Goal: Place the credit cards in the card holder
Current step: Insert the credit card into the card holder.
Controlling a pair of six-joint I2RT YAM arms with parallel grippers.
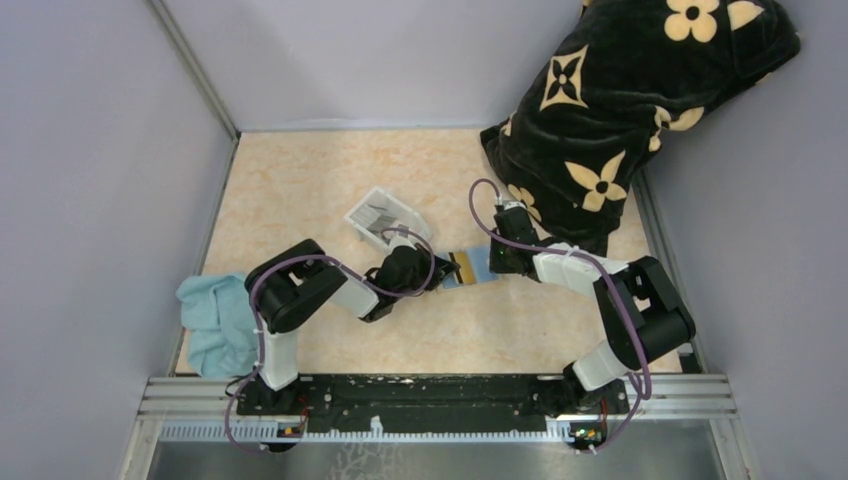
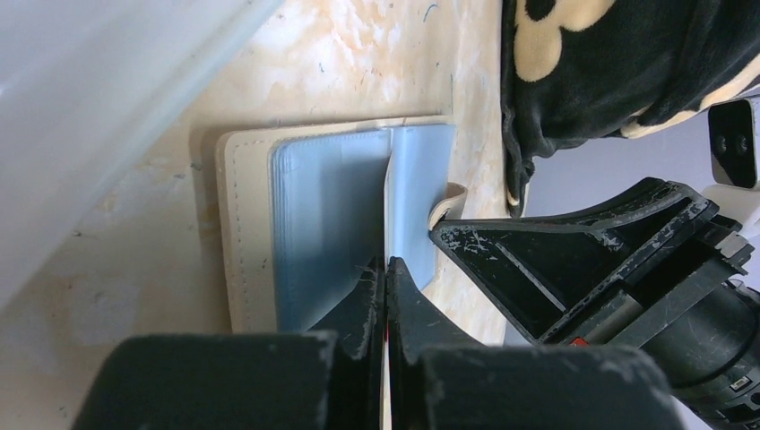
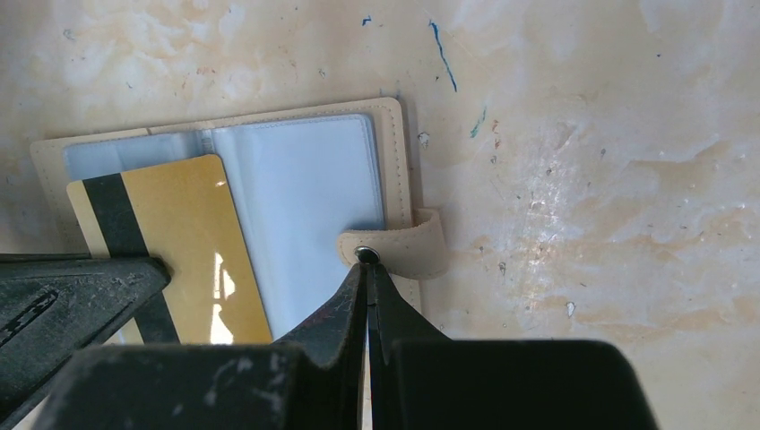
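With my left gripper (image 2: 386, 300) pinched on the gold credit card (image 3: 184, 246) over the open card holder (image 3: 394, 152), centre-left in the right wrist view, I'd keep it flat and feed it into a sleeve (image 3: 305, 188) while the right gripper (image 3: 367, 291), fingers together, pins the snap tab (image 3: 408, 244).

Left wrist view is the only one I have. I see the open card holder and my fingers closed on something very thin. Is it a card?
Observer: Yes. The right wrist view shows a gold card with a black stripe in the left fingers.
Operator: Is it in a pocket?
Observer: Not yet. It lies over the card holder, two corners uncovered.
Operator: And the other arm?
Observer: The right fingers are shut, tips at the snap tab.
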